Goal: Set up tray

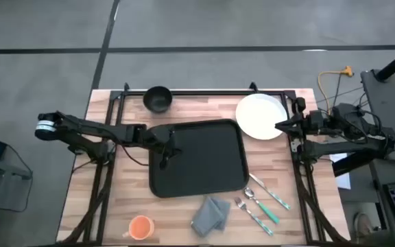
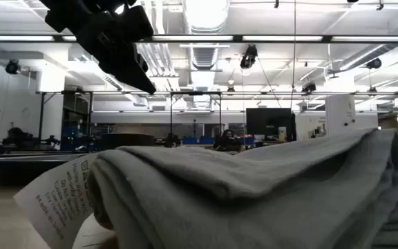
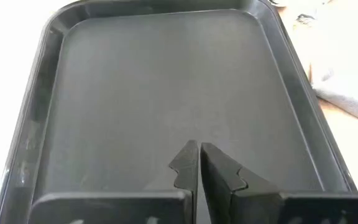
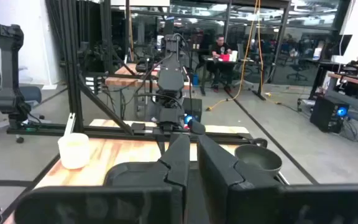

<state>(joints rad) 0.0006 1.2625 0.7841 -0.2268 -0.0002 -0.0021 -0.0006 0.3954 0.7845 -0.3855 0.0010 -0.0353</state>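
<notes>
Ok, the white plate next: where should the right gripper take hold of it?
Probably pinch the white plate by its thin rim on the edge nearest the right gripper, coming in low from that side. It lies flat on the table, clear of the tray, so only the rim offers a grip.

In the high view the left arm (image 1: 88, 130) enters from the left-middle of the frame and stretches almost level toward the centre, its links running in a shallow line. The left gripper (image 1: 164, 159) sits just left of centre, pointing right in the frame, and its own wrist view shows the two dark fingers (image 3: 188, 163) pressed together with only a thin seam between them. The right arm (image 1: 348, 127) lies folded at the right edge, reaching toward the centre. The right gripper (image 1: 280, 125) is in the upper right, its fingers (image 4: 182, 155) likewise closed together, tips meeting.
</notes>
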